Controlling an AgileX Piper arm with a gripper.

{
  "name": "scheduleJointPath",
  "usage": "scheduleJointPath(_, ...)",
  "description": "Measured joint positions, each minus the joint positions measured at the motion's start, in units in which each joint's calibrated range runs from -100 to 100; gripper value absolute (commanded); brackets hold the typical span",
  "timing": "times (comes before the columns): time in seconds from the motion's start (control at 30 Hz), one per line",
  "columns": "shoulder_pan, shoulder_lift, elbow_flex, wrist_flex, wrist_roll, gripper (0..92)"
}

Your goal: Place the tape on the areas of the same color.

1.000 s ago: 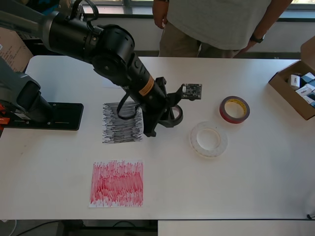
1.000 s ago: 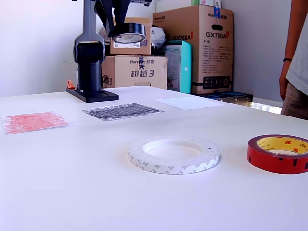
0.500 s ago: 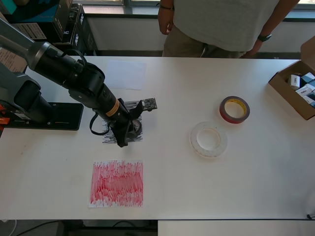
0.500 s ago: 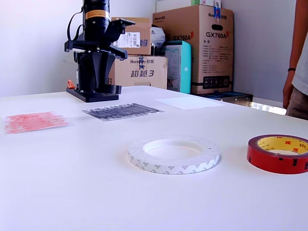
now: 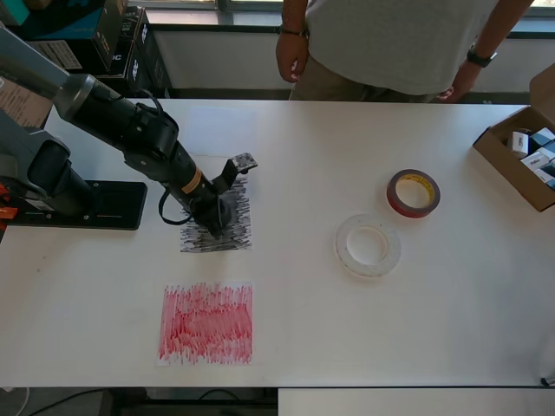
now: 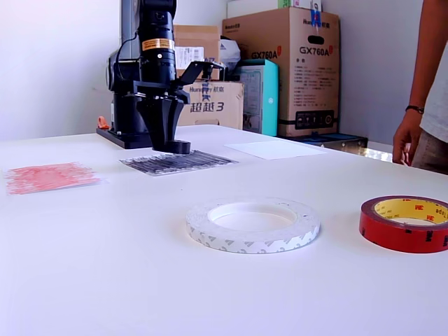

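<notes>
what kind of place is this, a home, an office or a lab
Most likely a robotics lab or workshop. The robot arm is mounted on a plain white table, shipping cartons are stacked against the wall in the exterior view, and a person stands watching at the table's far edge.

Open tabletop (image 5: 303, 329) between red sheet (image 5: 206, 322) and white tape ring (image 5: 368, 245); dark-red roll (image 5: 413, 192) just beyond; carton (image 5: 520, 156) blocking overhead view's far right.
</notes>
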State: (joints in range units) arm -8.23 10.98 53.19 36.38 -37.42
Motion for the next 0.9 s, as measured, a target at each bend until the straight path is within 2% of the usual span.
scheduleJointPath(0.47,1.9,1.2,0.3,0.2,0.0,0.0)
scheduleJointPath(0.9,1.1,3.6,-0.2,-2.2,0.0,0.0)
